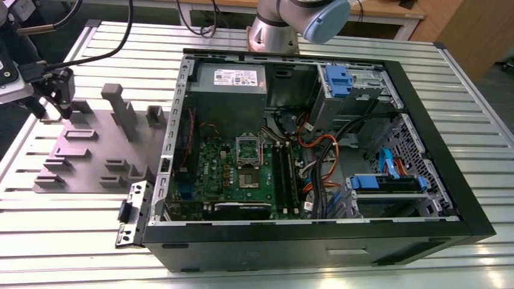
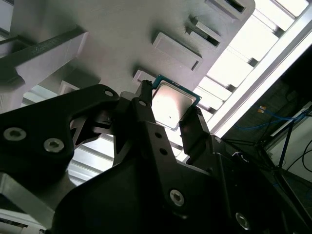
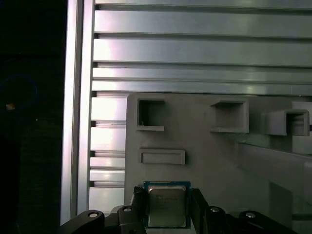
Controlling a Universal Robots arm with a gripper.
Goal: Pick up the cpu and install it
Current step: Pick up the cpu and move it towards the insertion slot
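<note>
Black claw point(image 2: 169, 107) (silver screws point(image 2: 177, 197)); silver, blue-capped arm point(image 1: 273, 33).

No text can be read with any certainty. In the exterior view a white label point(image 1: 235, 76) with dark print is seen on the grey power supply box point(image 1: 229, 96), but its words cannot be made out. Faint markings are seen on the metal top of the cpu point(image 3: 166, 205) in the first wrist view, and they are likewise illegible.

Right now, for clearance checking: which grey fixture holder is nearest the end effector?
The shallow rectangular holder, just beyond the gripped cpu; the three boxy open pockets lie farther off.
</note>
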